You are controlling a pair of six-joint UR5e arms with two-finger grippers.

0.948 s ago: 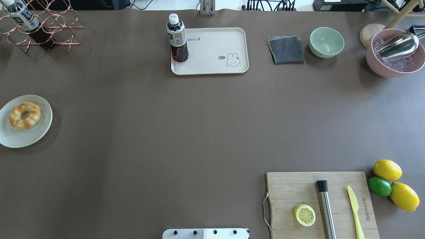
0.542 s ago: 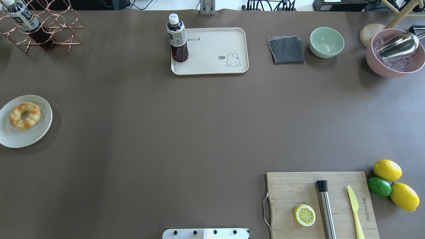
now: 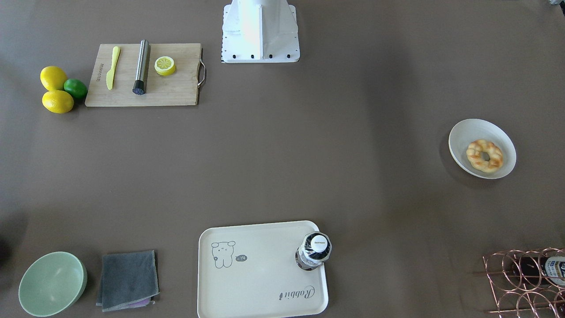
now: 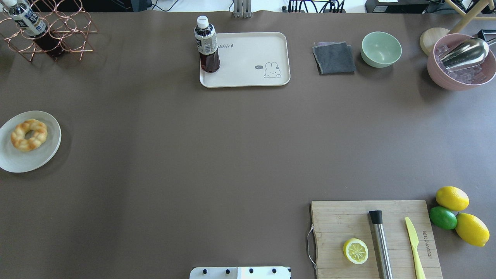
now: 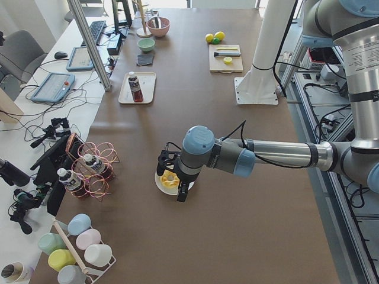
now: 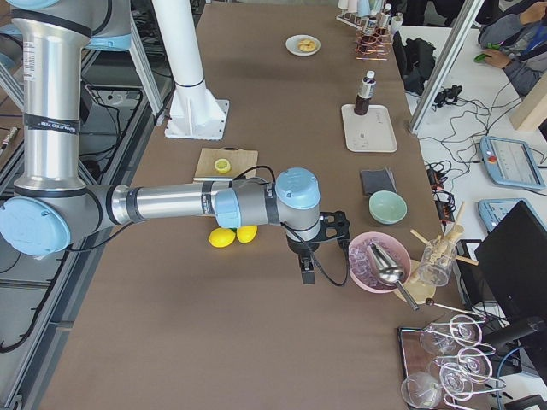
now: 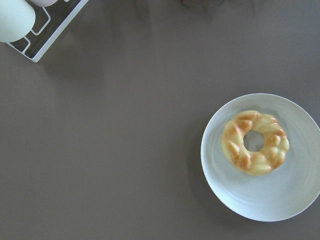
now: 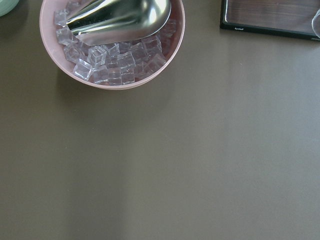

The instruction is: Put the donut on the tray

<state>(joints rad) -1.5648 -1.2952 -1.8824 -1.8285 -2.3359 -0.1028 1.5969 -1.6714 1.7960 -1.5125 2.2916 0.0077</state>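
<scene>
Though unseen overhead, left gripper [image 5: 172,178] near donut [image 4: 29,134], jaws unclear.

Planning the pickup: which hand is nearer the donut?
Left. The left hand hovers over the donut; the right hand hangs at the table's opposite end beside the pink bowl.

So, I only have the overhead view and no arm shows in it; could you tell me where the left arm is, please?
Observer: The left side view shows the left gripper hanging over the plate that holds the donut.
Operator: Thank you. Are its fingers open?
Observer: I cannot tell; its wrist camera shows no fingers, only the donut right of centre.
Operator: And the right arm?
Observer: The right gripper hangs near the pink bowl of ice.
</scene>
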